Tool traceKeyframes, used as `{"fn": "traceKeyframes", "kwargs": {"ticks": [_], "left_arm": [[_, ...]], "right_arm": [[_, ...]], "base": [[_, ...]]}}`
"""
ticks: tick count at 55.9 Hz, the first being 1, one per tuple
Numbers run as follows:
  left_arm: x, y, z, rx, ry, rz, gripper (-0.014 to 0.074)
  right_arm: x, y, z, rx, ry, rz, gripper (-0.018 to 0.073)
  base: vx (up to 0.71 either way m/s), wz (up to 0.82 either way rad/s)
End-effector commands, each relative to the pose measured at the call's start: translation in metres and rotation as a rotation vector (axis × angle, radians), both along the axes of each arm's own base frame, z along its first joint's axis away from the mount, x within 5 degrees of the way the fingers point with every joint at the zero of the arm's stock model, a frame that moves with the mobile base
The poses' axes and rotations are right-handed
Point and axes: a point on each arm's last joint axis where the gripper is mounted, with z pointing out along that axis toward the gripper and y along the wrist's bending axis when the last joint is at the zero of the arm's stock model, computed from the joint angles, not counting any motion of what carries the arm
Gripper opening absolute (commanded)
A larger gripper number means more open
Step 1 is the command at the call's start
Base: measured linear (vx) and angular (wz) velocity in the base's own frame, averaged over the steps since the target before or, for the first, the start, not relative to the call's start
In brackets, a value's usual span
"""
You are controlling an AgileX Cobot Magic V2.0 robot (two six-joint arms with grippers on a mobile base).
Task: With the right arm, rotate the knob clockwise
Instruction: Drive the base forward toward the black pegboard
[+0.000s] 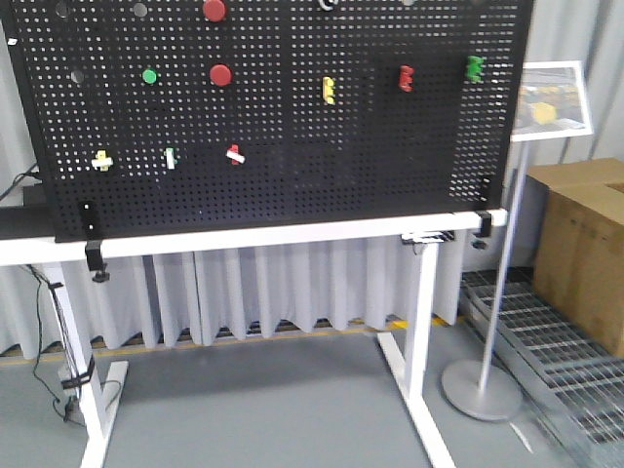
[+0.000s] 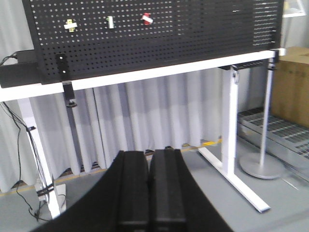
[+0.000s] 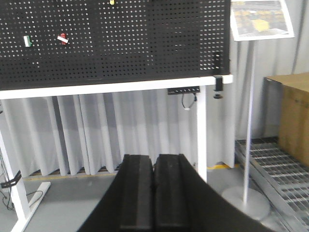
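black perforated pegboard [image 1: 292, 195] stands upright along the back edge of a white-framed table [image 1: 292, 236], held at its lower corners by black clamps [image 1: 95, 259]. a red round knob [image 1: 220, 74] sits in the board's upper left part, with a green round knob [image 1: 149, 75] beside it to the left and a second red round knob [image 1: 214, 10] above it at the top edge. which one the task means cannot be told. towards the upper right corner are a yellow handle [image 1: 330, 90], a red handle [image 1: 406, 78] and a green handle [image 1: 475, 67]. near the lower left corner three small toggles [image 1: 171, 157] form a row.

the left gripper [image 2: 148, 159] has its two black fingers pressed flat together, nothing between them. the right gripper [image 3: 154, 162] is the same, jaws closed and empty. both hang low in front of the table, well apart from the board and every knob.

right of the table stand a sign stand [image 1: 553, 97], a cardboard box [image 1: 585, 244] and a metal grate [image 1: 546, 331] on the floor. grey curtains [image 1: 263, 292] hang behind.
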Motion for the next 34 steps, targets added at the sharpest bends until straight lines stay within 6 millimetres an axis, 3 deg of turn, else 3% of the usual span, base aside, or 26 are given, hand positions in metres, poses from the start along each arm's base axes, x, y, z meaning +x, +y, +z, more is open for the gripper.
{"fn": "traceKeyframes", "kwargs": {"ticks": [1,34], "left_arm": [[-0.0006,-0.0004,0.0021,-0.024,-0.080,-0.008,0.0003],[-0.0006,-0.0004,0.0021,-0.024,-0.080,-0.008,0.0003]], "right_arm": [[-0.0009,0.0001,0.0060,-0.003,-0.086,0.001,0.0001],[-0.0009,0.0001,0.0060,-0.003,-0.086,0.001,0.0001]], "base": [[0.42,0.14],[0.40,0.11]]}}
